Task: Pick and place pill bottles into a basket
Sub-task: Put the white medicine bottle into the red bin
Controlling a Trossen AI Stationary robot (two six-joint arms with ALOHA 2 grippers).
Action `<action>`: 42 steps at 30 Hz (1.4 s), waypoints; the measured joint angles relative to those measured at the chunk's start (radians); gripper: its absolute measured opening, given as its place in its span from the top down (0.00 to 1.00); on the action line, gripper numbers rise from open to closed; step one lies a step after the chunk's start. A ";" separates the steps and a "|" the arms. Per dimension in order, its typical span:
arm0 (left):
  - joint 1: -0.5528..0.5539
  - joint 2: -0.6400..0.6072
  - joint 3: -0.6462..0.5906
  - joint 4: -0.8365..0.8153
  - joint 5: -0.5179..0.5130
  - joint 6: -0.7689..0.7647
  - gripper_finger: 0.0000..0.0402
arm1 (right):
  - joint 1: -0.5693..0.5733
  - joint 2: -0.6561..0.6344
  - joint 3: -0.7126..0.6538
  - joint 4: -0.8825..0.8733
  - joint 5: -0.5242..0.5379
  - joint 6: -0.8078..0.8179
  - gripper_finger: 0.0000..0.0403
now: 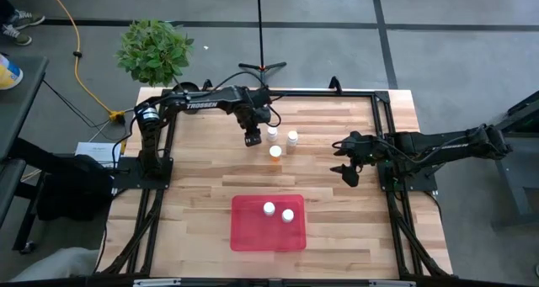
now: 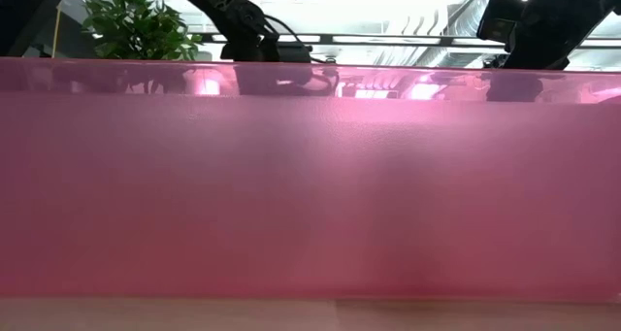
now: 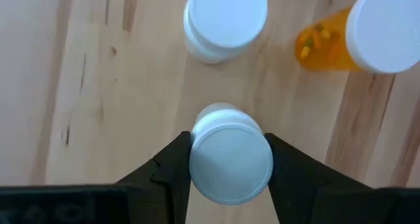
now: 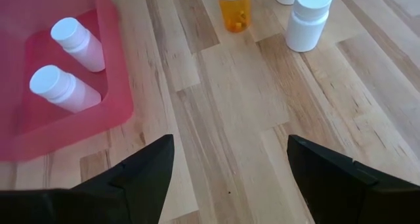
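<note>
The left gripper (image 3: 231, 159) clamps a small white-capped pill bottle (image 3: 231, 157) beside two white bottles and an orange one; lift straight, clearing those neighbours, then carry to the shallow red plastic basket (image 1: 244, 236), which holds two; the right gripper (image 4: 230, 168) waits open.

The left arm (image 1: 202, 103) bears white lettering reading "TROSSEN".

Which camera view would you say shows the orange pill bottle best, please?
The right wrist view: the orange pill bottle stands upright, unobstructed. The left wrist view crops it, the high view shows a speck, and the low view shows the red tray but no orange bottle.
</note>
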 joint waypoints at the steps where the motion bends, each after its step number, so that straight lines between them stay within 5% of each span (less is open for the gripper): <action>1: 0.000 0.000 0.007 -0.007 0.000 0.000 0.52 | 0.000 0.000 0.000 0.000 -0.003 0.000 0.29; 15: 0.000 -0.026 0.080 -0.062 -0.031 0.019 0.52 | 0.000 0.000 0.000 0.000 -0.017 0.001 0.29; 42: 0.000 -0.436 0.083 -0.067 0.019 -0.014 0.52 | 0.000 0.000 0.000 0.000 -0.023 0.010 0.29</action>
